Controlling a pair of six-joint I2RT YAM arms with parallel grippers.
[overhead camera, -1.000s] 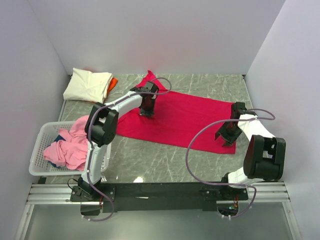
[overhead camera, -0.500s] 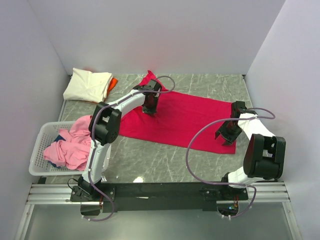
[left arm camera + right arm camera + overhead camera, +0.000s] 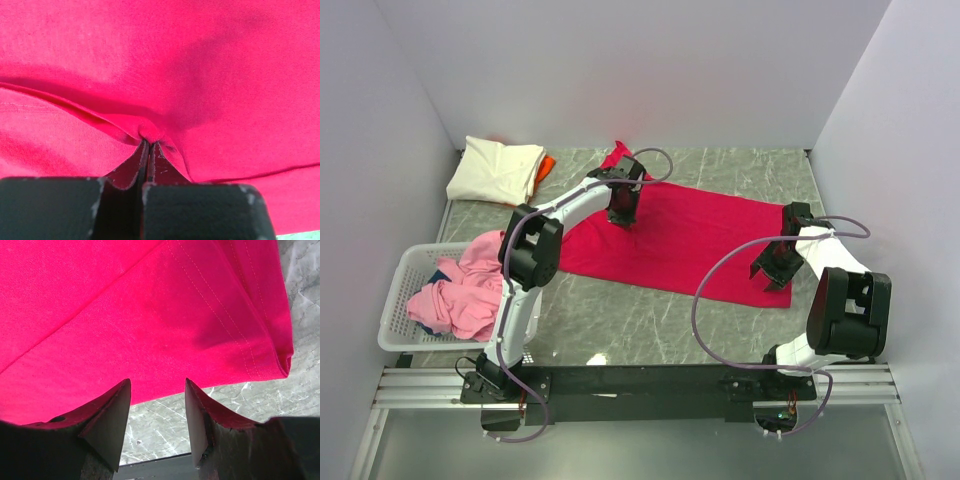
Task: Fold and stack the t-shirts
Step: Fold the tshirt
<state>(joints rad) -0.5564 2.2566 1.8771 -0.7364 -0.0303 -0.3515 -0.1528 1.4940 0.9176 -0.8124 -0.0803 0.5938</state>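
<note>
Claws at the red t-shirt [image 3: 690, 235]
Left claw [image 3: 148, 145] is pressed together, pinching a fold of it. Right claw [image 3: 157, 385] is spread over its edge, holding nothing.

place: robot lab test cell | enclosure: plain white walls [image 3: 620, 70] closing in three sides of a grey marble-pattern table [image 3: 650, 315] | rig: left arm [image 3: 525, 250] and right arm [image 3: 845, 310] bolted to a metal rail [image 3: 420, 386] along the near edge | wiring: purple cables [image 3: 696, 310] looping loose over the arms
</note>
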